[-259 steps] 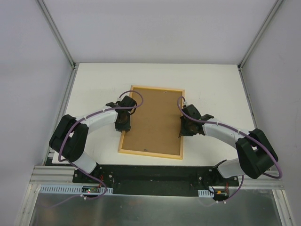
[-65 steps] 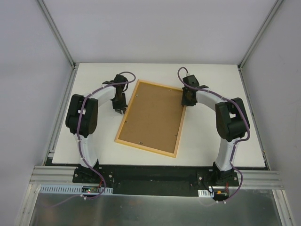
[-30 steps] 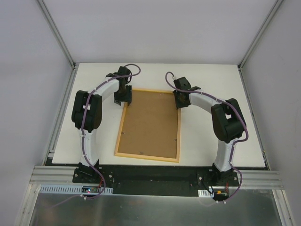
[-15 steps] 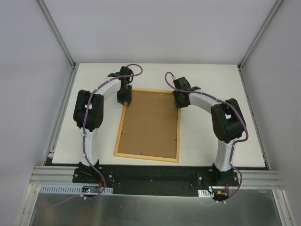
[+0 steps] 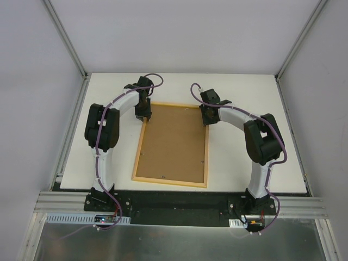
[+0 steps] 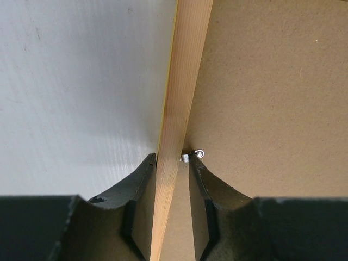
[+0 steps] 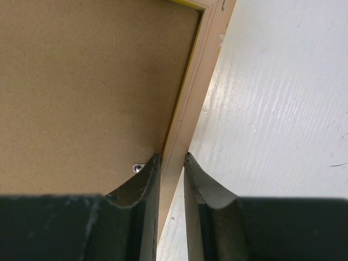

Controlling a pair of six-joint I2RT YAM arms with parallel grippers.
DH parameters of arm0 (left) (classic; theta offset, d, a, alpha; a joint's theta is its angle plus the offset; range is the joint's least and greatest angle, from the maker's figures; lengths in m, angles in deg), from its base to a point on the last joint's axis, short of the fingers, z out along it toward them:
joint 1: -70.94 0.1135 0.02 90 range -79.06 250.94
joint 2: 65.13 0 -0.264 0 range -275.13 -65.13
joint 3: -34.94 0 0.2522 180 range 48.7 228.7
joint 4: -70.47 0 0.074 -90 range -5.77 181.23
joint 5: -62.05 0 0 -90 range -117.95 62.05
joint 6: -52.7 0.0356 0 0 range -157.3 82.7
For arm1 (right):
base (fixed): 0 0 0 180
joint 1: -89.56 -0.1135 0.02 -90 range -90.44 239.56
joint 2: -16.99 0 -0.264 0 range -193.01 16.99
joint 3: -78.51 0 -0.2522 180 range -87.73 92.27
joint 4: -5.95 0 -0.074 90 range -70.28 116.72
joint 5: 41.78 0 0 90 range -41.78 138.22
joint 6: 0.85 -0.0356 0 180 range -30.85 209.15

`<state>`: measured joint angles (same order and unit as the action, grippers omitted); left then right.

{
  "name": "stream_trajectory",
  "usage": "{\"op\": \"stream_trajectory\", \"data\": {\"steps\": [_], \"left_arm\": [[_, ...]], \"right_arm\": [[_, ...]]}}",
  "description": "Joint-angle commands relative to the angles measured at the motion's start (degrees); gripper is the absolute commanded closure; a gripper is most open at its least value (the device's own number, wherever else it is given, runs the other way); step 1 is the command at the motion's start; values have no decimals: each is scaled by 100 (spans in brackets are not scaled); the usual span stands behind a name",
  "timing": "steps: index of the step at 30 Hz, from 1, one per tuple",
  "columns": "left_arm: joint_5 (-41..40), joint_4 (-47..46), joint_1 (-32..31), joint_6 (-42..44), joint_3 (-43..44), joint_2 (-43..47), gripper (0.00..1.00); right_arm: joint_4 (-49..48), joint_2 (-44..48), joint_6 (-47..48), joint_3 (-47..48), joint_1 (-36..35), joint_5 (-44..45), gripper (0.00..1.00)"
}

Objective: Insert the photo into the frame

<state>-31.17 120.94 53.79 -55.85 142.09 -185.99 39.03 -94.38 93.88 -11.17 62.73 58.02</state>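
The frame lies flat on the white table with its pale wood back up, and a brown backing board fills it. My left gripper is at the far left corner, shut across the left rail, its inner fingertip beside a metal tab. My right gripper is near the far right corner, shut on the right rail, with another tab just inside. A thin yellow edge shows along both rails. The photo is out of view.
The white table runs out on all sides of the frame. Grey walls with metal corner posts close it in. Both arm bases stand on the black bar at the near edge.
The frame, skewed two seconds ago, now lies straighter with both grippers at its far corners. Over the last second the left jaws have narrowed onto the left rail. The right gripper holds as before.
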Motion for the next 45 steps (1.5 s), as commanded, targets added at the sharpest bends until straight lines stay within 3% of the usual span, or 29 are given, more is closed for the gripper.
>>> {"op": "stream_trajectory", "data": {"steps": [1,8,29,39,45], "left_arm": [[-170,170,97,-184,31,-254,86],[-152,170,89,-193,22,-254,100],[-73,143,97,-273,-145,-79,100],[85,170,159,-307,-426,817,69],[76,267,317,-790,-873,1371,64]], "right_arm": [[460,-174,186,9,-94,-189,100],[468,-209,186,-9,-86,-181,100],[565,-209,-16,44,11,-268,100],[811,-359,-710,237,196,-207,100],[837,-438,-939,228,239,-137,100]]}}
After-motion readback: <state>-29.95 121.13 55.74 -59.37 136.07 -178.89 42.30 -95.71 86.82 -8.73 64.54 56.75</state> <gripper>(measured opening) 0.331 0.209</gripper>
